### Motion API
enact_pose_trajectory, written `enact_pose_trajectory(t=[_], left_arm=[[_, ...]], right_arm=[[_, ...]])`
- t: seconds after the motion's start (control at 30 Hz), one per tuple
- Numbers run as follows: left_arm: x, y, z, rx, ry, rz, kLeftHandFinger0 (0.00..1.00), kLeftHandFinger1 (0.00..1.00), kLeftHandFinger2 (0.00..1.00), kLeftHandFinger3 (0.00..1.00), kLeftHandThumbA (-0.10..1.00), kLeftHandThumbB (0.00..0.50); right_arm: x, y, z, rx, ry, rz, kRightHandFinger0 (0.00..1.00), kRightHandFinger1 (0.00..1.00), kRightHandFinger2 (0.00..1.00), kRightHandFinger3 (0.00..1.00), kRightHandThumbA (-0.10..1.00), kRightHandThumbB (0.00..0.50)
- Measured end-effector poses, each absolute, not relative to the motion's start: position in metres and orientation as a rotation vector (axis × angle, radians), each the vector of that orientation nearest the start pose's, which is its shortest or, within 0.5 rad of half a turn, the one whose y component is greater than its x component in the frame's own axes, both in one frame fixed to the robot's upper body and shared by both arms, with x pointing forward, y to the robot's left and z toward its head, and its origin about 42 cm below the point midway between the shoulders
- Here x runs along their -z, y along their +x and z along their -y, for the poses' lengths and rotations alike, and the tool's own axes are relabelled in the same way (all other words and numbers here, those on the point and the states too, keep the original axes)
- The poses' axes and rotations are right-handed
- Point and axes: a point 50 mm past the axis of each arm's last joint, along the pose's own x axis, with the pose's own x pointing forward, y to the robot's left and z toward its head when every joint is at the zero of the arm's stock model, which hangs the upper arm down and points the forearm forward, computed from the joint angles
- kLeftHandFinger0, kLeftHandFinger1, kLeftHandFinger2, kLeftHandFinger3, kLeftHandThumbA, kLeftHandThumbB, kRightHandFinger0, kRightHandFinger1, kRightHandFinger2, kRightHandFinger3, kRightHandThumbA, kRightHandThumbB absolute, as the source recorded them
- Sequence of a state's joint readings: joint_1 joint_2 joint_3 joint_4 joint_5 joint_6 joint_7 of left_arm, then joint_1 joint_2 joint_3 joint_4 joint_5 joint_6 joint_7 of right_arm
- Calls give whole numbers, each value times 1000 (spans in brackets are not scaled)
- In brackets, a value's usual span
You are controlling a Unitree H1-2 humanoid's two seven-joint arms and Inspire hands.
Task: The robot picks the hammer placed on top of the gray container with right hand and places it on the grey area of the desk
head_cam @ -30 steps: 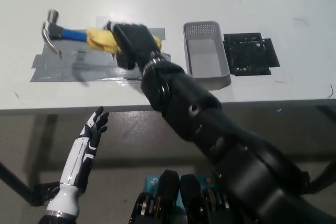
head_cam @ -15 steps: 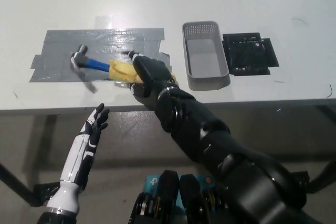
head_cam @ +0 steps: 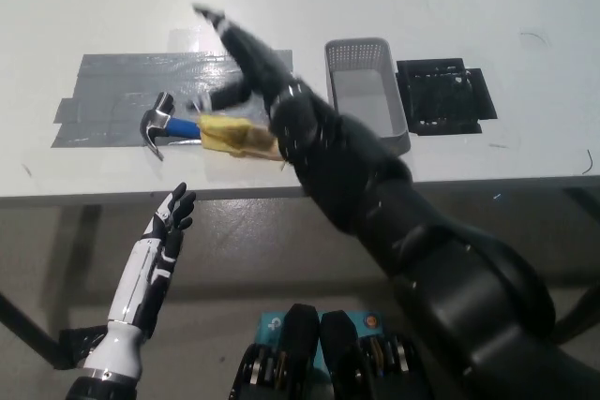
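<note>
Since half a second ago the right hand [head_cam: 246, 55] has let go of the hammer [head_cam: 208, 130] and lifted clear — its fingers [head_cam: 212, 18] are now spread, holding nothing, reaching up and away over the far part of the tape. Nearest the robot, the white left hand [head_cam: 167, 222] rests below the counter [head_cam: 487, 161] edge at lower left, its fingers apart and empty. On the counter, the hammer lies flat on the grey area [head_cam: 103, 91], its metal head toward the robot's left, the blue shaft and yellow grip running right toward the black forearm (the grip end looks to reach the front right edge of the tape, partly hidden by the arm). Farther right stands the gray container [head_cam: 364, 91], empty, and beyond it a black mat [head_cam: 448, 93]. The placing looks done; what remains is the retreat. Done well, that means drawing the arm up and back without the wrist brushing the yellow grip — a nudge could slide the hammer off the grey patch or toward the counter edge.
</note>
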State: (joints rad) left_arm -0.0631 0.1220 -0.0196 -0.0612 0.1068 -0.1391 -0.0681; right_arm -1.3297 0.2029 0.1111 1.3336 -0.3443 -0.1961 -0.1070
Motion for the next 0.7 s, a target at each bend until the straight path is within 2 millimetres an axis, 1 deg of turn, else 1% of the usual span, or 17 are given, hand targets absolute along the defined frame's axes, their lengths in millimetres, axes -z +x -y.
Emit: enact_pose_trajectory(t=[0.03,0.13,0.2,0.23,0.3,0.33,0.4,0.43,0.47,0.5,0.53,0.57,0.6,0.63,0.7], left_arm=[[-140,302,-233,113,235,254,1000,1000,1000,1000,958,0],[-140,302,-233,113,235,252,1000,1000,1000,1000,949,0],[-139,302,-233,113,235,251,1000,1000,1000,1000,949,0],[-139,302,-233,113,235,250,1000,1000,1000,1000,961,0],[-139,302,-233,112,234,249,1000,1000,1000,1000,968,0],[-138,302,-233,112,234,248,1000,1000,1000,1000,962,0],[-138,304,-233,112,234,246,1000,1000,1000,1000,934,3],[-138,305,-233,112,234,246,1000,1000,1000,1000,933,12],[-138,306,-233,112,234,246,1000,1000,1000,1000,935,8],[-139,308,-233,112,234,247,1000,1000,1000,1000,949,19],[-139,309,-233,112,234,247,1000,1000,1000,1000,970,28],[-139,310,-233,112,234,247,1000,1000,1000,1000,998,18],[-139,312,-233,112,234,246,1000,1000,1000,1000,1000,10],[-139,312,-233,112,234,245,1000,1000,1000,1000,1000,13],[-139,313,-233,112,233,241,1000,1000,1000,1000,1000,15]], right_arm=[[-326,539,-43,-436,-469,268,1000,1000,1000,1000,1000,500],[-347,540,-42,-439,-352,294,1000,1000,1000,1000,1000,500],[-368,541,-38,-430,-251,334,1000,1000,1000,1000,1000,500],[-373,542,-37,-427,-230,345,1000,1000,1000,1000,1000,489],[-395,542,-30,-414,-176,402,1000,1000,1000,1000,1000,478],[-405,542,-26,-407,-158,431,1000,1000,1000,1000,1000,459],[-424,541,-14,-389,-134,487,1000,1000,1000,1000,975,480],[-432,541,-6,-377,-130,514,1000,1000,1000,1000,956,469],[-440,541,1,-367,-128,541,1000,1000,1000,1000,950,466],[-444,540,7,-359,-126,558,1000,1000,1000,1000,943,444],[-448,540,14,-349,-125,575,1000,1000,1000,1000,939,433],[-450,539,24,-333,-124,593,1000,1000,1000,1000,913,387],[-452,538,32,-321,-122,610,1000,1000,1000,1000,896,364],[-452,537,40,-310,-121,620,1000,1000,1000,1000,883,360],[-446,534,61,-279,-122,637,1000,1000,1000,1000,892,327]])
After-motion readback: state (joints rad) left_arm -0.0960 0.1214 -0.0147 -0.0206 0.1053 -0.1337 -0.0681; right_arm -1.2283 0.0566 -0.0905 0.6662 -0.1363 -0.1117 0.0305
